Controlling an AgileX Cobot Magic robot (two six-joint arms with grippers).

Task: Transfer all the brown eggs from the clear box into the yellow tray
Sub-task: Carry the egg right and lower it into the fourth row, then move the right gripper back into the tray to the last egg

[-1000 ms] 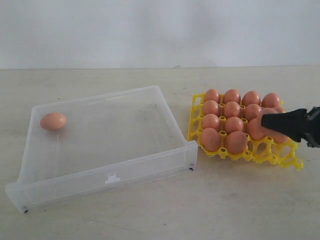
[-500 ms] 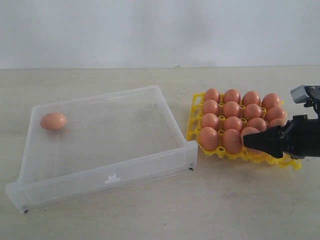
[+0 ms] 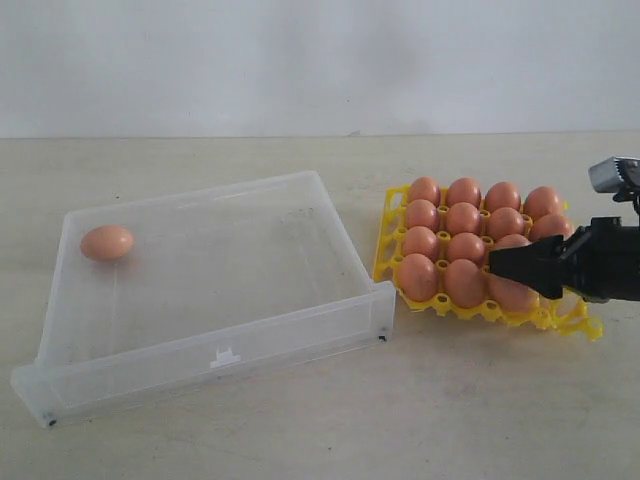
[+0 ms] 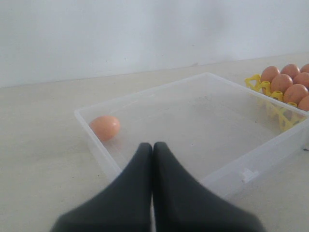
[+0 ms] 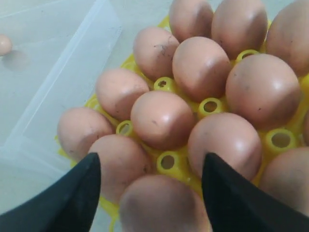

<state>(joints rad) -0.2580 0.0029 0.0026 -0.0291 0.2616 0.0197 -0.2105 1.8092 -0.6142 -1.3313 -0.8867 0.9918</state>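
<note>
One brown egg point(image 3: 106, 242) lies alone at the far left of the clear box point(image 3: 300, 325); it also shows in the left wrist view as egg point(image 4: 105, 127). The yellow tray point(image 3: 570, 320) holds several brown eggs point(image 3: 464, 220). My right gripper point(image 3: 512, 264) hangs low over the tray's front row. In the right wrist view its gripper point(image 5: 150, 159) is open, with an egg point(image 5: 164, 205) resting in a front cup between the spread fingers. My left gripper point(image 4: 153, 145) is shut and empty, near the box's front wall.
The box sits left of the tray, its right wall close to the tray's left edge. A white tab point(image 3: 225, 357) marks the box's front wall. Bare tabletop point(image 3: 430, 420) lies in front of both.
My right gripper came down and forward from over the tray's right side to its front row. Its fingers have spread apart, and the egg they carried now rests in a front cup.
</note>
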